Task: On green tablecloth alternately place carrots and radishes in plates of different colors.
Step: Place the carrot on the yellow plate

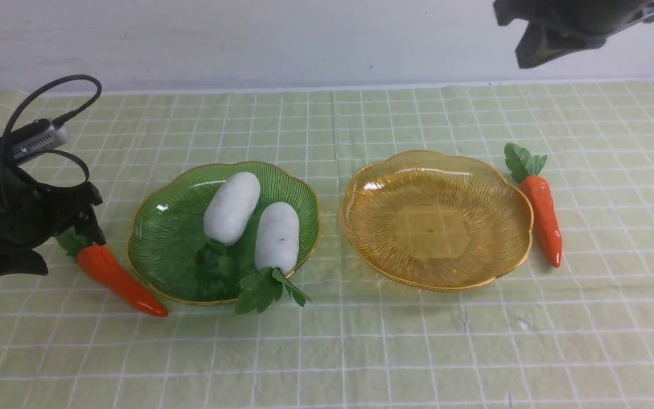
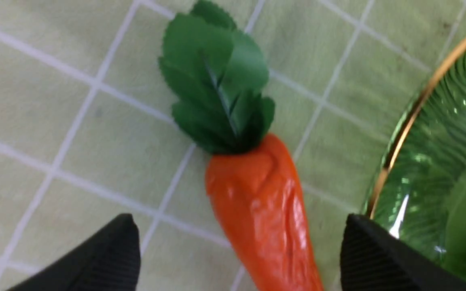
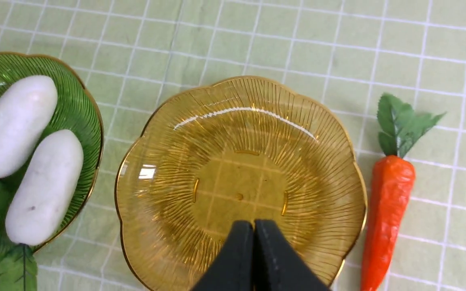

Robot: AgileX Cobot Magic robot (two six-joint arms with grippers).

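Left gripper (image 2: 237, 226) sat spread astride carrot (image 2: 253, 190) at 8 o'clock of green plate (image 1: 154, 227) — I judged best pinch was thick shoulder, clear of rim; right gripper (image 3: 254, 228) pressed together

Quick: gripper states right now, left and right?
Left gripper: open, jaws either side of a carrot, not gripping it.
Right gripper: shut, holding nothing.

The green tablecloth (image 1: 361, 352) (white-gridded) carries a carrot (image 1: 116, 276) between the spread jaws of the left pincer (image 2: 239, 226), the green plate (image 1: 165, 253) just beside, the amber plate (image 3: 297, 161) below the right pincer (image 3: 254, 226), a second carrot (image 3: 388, 202) alongside.
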